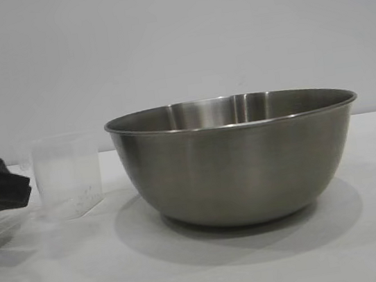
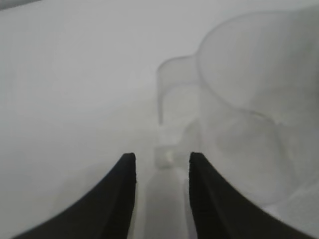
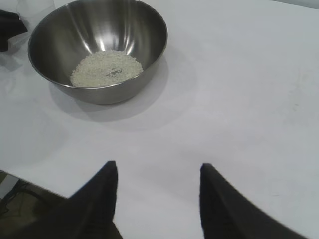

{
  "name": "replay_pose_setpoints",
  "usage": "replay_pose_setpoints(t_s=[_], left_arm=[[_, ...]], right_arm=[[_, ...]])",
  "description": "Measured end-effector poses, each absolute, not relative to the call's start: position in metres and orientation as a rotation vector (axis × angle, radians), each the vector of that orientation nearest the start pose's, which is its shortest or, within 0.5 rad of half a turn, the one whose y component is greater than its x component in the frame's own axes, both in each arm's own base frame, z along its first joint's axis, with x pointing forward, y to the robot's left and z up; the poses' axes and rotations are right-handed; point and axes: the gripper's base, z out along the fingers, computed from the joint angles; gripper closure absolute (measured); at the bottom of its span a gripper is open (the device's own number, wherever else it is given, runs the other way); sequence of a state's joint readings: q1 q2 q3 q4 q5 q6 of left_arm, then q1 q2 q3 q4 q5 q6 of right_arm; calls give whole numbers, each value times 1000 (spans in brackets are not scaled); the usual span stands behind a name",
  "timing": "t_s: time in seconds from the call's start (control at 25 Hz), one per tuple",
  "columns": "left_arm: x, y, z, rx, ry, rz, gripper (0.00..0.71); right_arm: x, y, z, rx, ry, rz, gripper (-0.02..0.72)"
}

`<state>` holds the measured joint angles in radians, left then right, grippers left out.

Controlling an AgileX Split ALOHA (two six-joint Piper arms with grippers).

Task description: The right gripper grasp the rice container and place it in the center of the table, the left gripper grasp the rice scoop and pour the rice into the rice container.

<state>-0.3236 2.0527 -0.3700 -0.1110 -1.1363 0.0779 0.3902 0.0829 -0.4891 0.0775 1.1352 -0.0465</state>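
The rice container [image 1: 236,159], a wide steel bowl, stands on the white table [image 1: 368,228]. A flat heap of rice [image 3: 106,67] lies in its bottom. Left of it the rice scoop [image 1: 67,175], a translucent cup, stands upright on the table. In the left wrist view the rice scoop [image 2: 244,109] shows its loop handle [image 2: 172,99] just beyond my fingertips. My left gripper [image 2: 162,157] is open, nothing between its fingers, and sits at the exterior view's left edge [image 1: 23,186] beside the scoop. My right gripper [image 3: 157,167] is open and empty over bare table, well back from the rice container [image 3: 99,45].
The table edge [image 3: 30,181] runs close behind my right gripper, with dark floor beyond it. A plain pale wall [image 1: 228,30] stands behind the table.
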Motion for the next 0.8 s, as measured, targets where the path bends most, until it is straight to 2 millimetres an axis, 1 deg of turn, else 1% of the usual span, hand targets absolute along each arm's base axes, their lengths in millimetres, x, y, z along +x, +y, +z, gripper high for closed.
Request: replay_pose_setpoints(t_s=[0.08,0.28,0.4,0.48,0.6,0.68,0.8], left_arm=[[250,-67,63,201,2028,-33,485],[253,-43,67,-13,2029,-4,485],[257,-20,69,-142,2012,4,485],[258,-4,69,-188,2008,-12,485],[262,7,71,-124,1998,-77,485],[268,4,74,-44,1980,-128,485],[272,2,85,0,1933,-144,485]], right_arm=[[2,8,269,-485,2171,286,344],[2,8,269,-485,2171,286,344],[2,8,269,-485,2171,286,344],[2,8,269,-485,2171,286,344],[2,8,269,-485,2171,286,344],[2,8,269,-485,2171,286,344],[2,8,269,-483,2172,287,344]])
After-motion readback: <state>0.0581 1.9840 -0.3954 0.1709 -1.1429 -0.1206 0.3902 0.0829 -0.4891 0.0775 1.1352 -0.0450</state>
